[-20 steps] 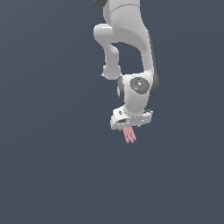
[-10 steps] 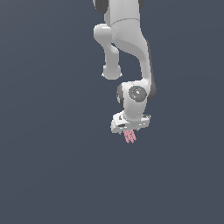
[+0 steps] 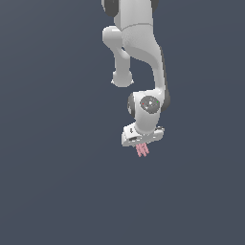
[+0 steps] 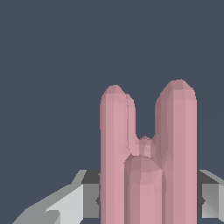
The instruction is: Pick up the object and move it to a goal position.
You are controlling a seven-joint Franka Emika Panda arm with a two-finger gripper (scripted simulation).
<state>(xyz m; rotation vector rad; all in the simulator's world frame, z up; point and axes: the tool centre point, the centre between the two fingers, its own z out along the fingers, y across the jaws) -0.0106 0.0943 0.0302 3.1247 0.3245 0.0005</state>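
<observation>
Glossy white arm (image 3: 139, 43) built of rounded, tube-like segments, with dark grey to black bands at the joints and a black patch near the topmost link. Round wrist housing (image 3: 149, 106) with a grey circular cap carrying small dark marks, edged in black. Flat, blocky white hand body of the gripper (image 3: 142, 143) below it; pale grey, angular finger (image 4: 65, 205) faces with darker grey recesses in the wrist view.
</observation>
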